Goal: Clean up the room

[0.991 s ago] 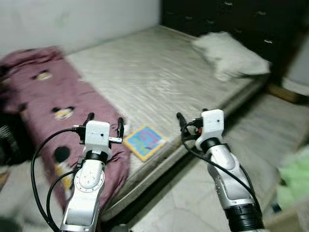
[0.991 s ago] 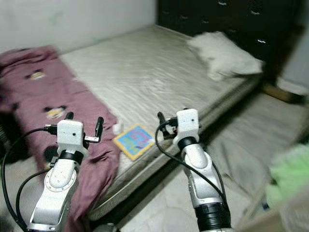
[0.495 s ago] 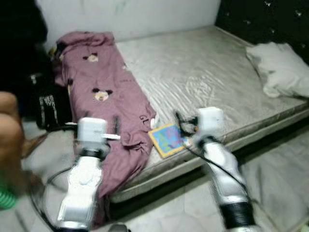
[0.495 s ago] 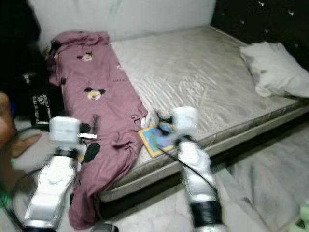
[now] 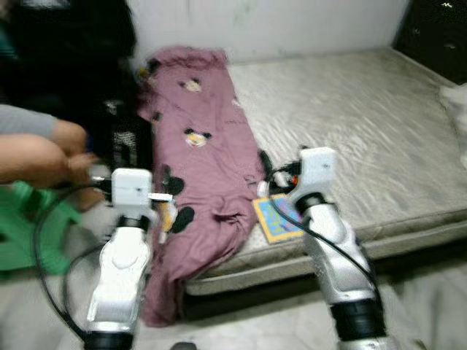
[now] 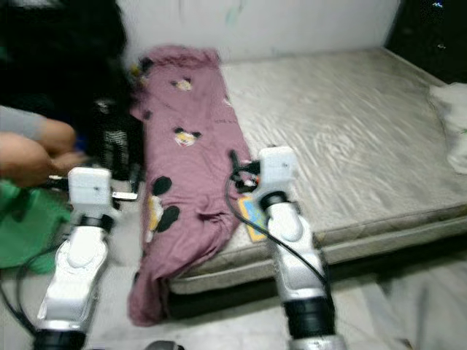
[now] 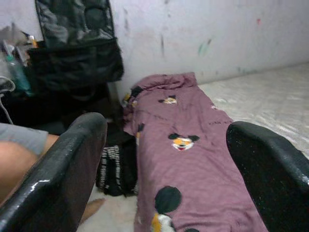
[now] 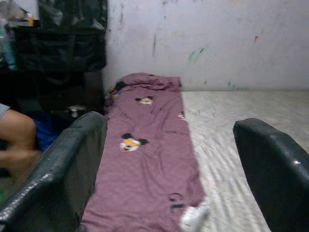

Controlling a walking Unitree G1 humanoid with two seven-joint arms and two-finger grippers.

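A maroon blanket (image 5: 211, 168) printed with cartoon mice lies along the left side of the bare mattress (image 5: 350, 124) and hangs over its near edge toward the floor. A colourful flat book (image 5: 276, 219) rests at the mattress edge beside the blanket. A small white item (image 8: 193, 217) lies by the blanket's hem. My left gripper (image 7: 166, 125) is held up over the floor, left of the hanging blanket, open and holding nothing. My right gripper (image 8: 171, 123) hovers open above the book and blanket edge, also holding nothing.
A person's bent leg (image 5: 36, 153) and grey shorts show at the left, beside a green plastic object (image 5: 29, 233). A black bag (image 5: 128, 138) stands by the bed's corner, with dark luggage (image 7: 72, 43) against the wall. A white pillow (image 5: 458, 109) lies at the far right.
The camera has swung left, so the bed now sits further right and the person's leg and green object fill the left side. Both grippers stay open and raised.
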